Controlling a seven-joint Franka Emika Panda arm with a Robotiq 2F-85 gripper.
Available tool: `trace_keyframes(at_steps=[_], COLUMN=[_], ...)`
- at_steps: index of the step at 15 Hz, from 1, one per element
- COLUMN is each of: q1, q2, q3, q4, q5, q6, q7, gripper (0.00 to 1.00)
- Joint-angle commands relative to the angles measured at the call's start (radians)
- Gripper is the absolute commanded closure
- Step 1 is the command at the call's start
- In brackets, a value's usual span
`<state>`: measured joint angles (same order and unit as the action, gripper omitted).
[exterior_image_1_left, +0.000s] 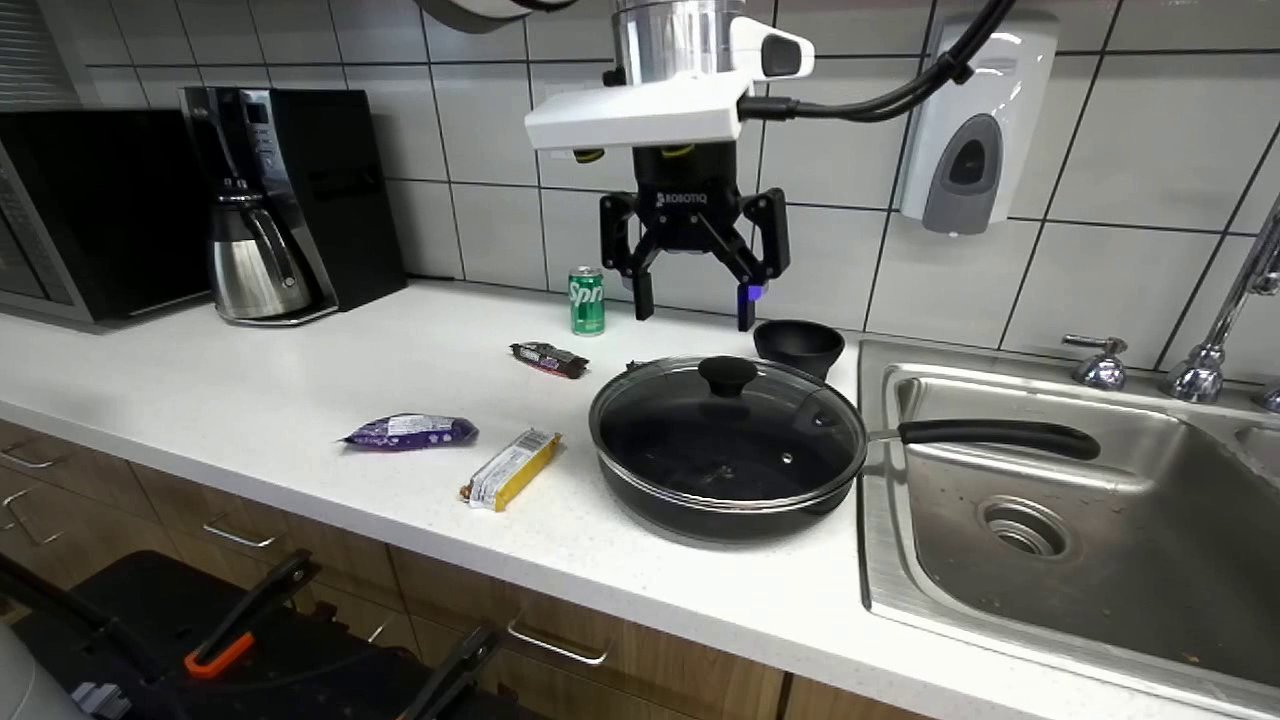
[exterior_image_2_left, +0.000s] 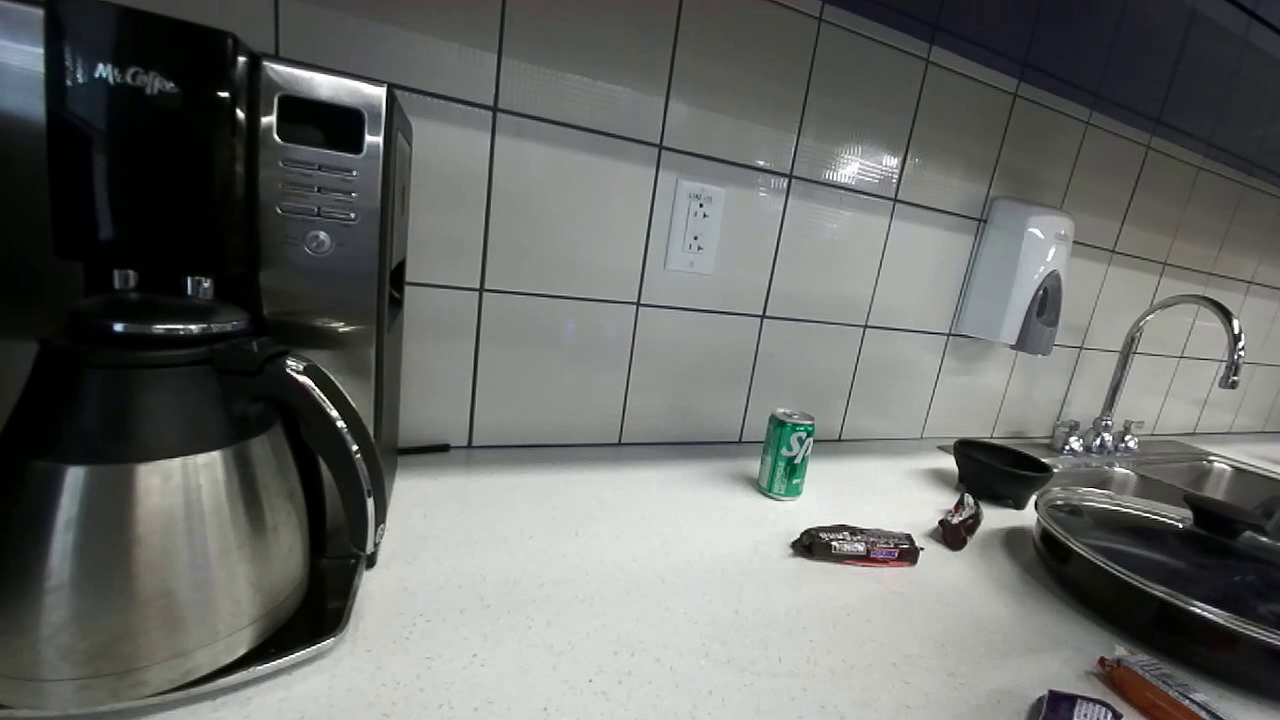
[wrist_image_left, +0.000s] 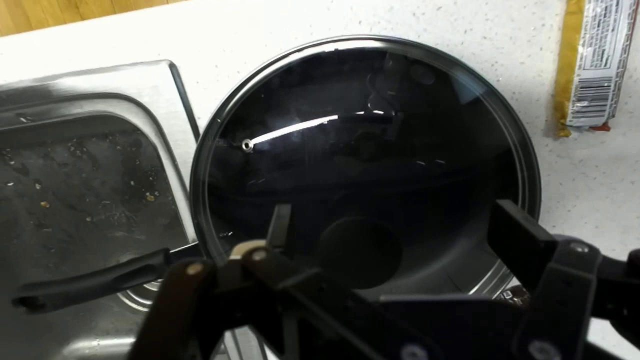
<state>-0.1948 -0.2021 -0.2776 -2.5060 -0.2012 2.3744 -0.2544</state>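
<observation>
My gripper (exterior_image_1_left: 695, 315) hangs above the counter, fingers wide apart and nothing between them. Below and nearer the counter's front edge sits a black pan (exterior_image_1_left: 690, 518) under a glass lid (exterior_image_1_left: 660, 450) with a round black knob (exterior_image_1_left: 728, 374). In the wrist view the knob (wrist_image_left: 361, 252) appears between and beyond the fingers (wrist_image_left: 280, 225), apart from them. The pan's handle (exterior_image_1_left: 1000, 437) reaches over the sink. Behind the pan stands a small black bowl (exterior_image_1_left: 800, 345). A dark wrapped snack (exterior_image_2_left: 960, 522) lies by the pan, mostly hidden by it in an exterior view.
Left of the pan lie a yellow bar (exterior_image_1_left: 512, 470), a purple packet (exterior_image_1_left: 412, 431) and another dark snack (exterior_image_1_left: 548, 359). A green Sprite can (exterior_image_1_left: 587, 302) stands near the wall. The sink (exterior_image_1_left: 880, 560), soap dispenser (exterior_image_1_left: 975, 130) and coffee maker (exterior_image_1_left: 330, 200) flank the counter.
</observation>
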Motion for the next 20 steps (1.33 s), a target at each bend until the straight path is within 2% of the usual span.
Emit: trace_keyframes(at_steps=[1, 6, 10, 14, 20], q1=[-0.020, -0.024, -0.030, -0.035, -0.034], q2=[0.077, 0.180, 0.249, 0.291, 0.331], q3=[-0.010, -0.013, -0.009, 0.002, 0.019], q4=[0.046, 0.101, 0.150, 0.188, 0.218], q5=[0.036, 0.062, 0.125, 0.170, 0.170], q6=[0.044, 0.067, 0.059, 0.046, 0.043], q7=[-0.009, -0.023, -0.058, -0.096, -0.102], gripper=[0.00, 0.00, 0.00, 0.00, 0.00])
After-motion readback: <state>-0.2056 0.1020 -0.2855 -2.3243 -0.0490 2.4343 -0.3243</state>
